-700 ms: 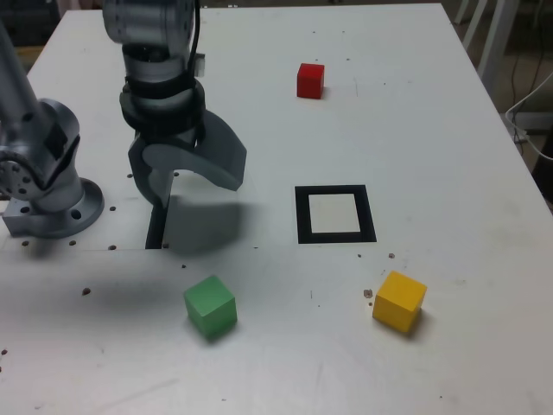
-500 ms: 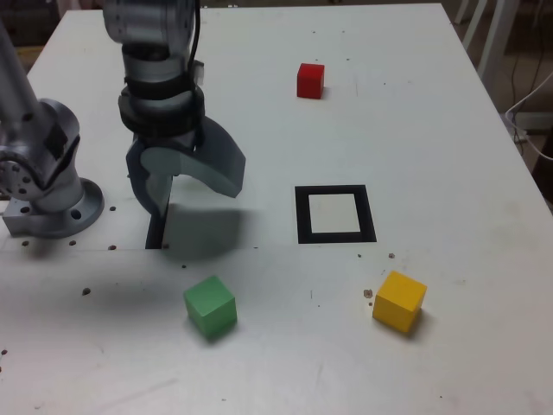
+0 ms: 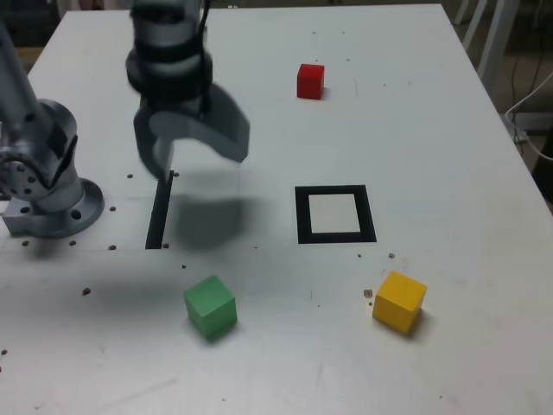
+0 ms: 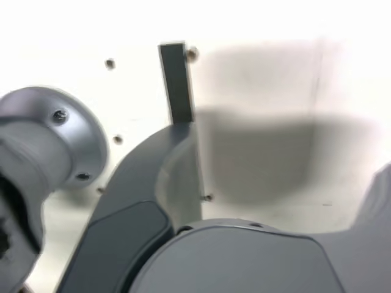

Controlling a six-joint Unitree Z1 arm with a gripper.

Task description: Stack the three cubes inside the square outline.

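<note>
Three cubes lie apart on the white table. The red cube (image 3: 310, 80) sits far back, the green cube (image 3: 210, 306) near the front, the yellow cube (image 3: 399, 300) at the front on the exterior view's right. The black square outline (image 3: 334, 213) with a white centre lies between them and holds nothing. My gripper (image 3: 197, 158) hangs open above the table, to the exterior view's left of the outline, with nothing between its fingers. The wrist view shows one dark finger (image 4: 131, 201) over bare table; no cube appears there.
A thin black strip (image 3: 159, 213) lies under the gripper, also visible as the strip (image 4: 176, 82) in the wrist view. The arm's grey base (image 3: 47, 186) stands at the exterior view's left. Chair or table legs (image 3: 492, 35) stand beyond the table's right edge.
The gripper has risen and shifted slightly toward the back of the table, still open. The cubes and the outline have not moved.
</note>
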